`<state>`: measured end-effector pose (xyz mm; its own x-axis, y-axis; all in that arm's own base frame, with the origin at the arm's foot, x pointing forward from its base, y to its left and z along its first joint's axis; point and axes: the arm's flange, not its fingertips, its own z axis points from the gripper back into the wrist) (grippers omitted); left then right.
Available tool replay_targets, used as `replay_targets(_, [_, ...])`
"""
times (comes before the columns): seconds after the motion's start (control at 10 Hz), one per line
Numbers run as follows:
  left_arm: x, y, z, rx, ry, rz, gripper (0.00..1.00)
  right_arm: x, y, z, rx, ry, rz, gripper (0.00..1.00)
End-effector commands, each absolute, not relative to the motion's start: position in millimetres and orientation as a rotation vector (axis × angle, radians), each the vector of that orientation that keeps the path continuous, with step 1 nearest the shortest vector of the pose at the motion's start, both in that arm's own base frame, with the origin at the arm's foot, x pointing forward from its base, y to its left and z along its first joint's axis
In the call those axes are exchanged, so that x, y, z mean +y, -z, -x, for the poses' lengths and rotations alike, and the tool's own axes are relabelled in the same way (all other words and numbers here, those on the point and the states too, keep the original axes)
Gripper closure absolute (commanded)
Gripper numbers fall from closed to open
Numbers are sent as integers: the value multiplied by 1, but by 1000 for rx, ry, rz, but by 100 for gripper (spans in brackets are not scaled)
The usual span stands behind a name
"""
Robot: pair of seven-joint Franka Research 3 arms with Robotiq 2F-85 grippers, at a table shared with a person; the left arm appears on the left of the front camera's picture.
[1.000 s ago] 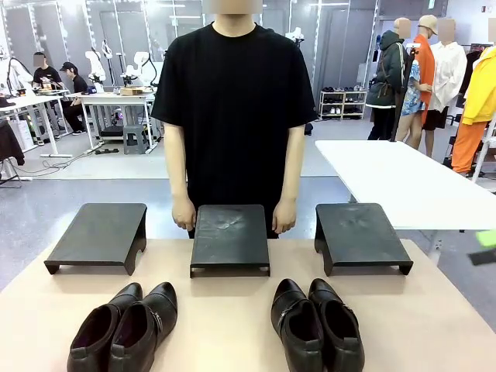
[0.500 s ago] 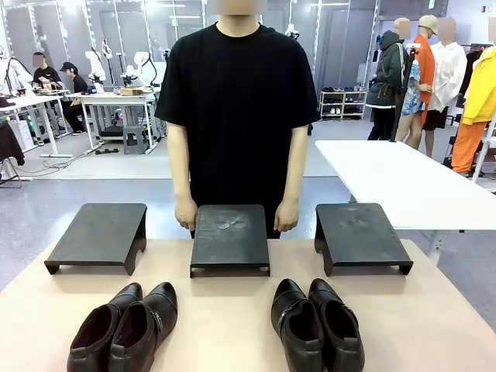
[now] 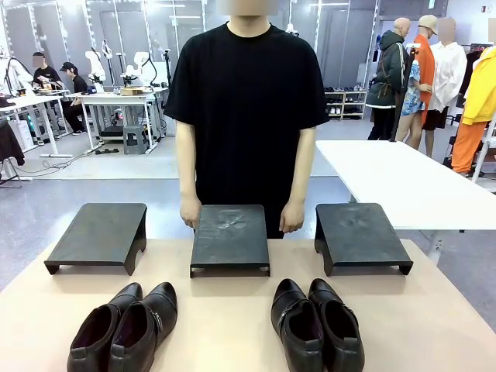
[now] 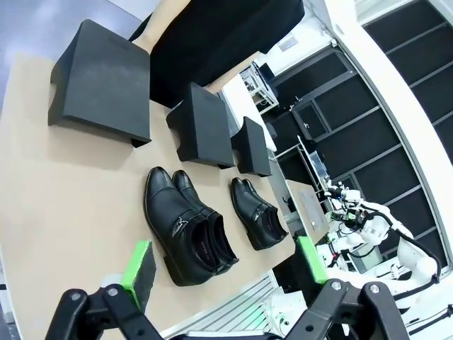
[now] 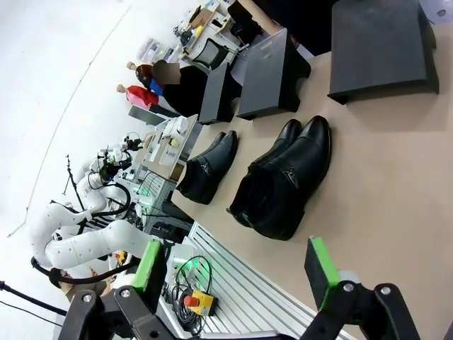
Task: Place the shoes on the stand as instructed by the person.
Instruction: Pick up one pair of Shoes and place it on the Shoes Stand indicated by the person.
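Front view: shoes before three stands | left fingers spread; right fingers spread

A robotics lab or test hall rather than a home or shop. In the front view a bare, polished grey floor runs back to tall glass partition panels in pale frames at 12 o'clock. Plain white-topped work tables stand at 3 o'clock and 10 o'clock, the latter loaded with equipment, and two seated people work just beyond it. Loose black cables trail over the floor at 9 o'clock. A low metal shelf rack stands at 1 o'clock. The right wrist view shows a yellow box with a red stop button at 7 o'clock.
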<state>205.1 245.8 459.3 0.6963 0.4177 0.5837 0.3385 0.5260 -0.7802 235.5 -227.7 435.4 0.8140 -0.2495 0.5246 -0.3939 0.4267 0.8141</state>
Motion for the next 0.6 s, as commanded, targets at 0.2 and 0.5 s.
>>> replay_targets(0.2, [246,-461,-205,-856,-34,1061,0,-229,-435,-235,-663,-102,-1166,0])
replay_targets(0.5, [246,-461,-205,-856,-34,1061,0,-229,-435,-235,-663,-102,-1166,0])
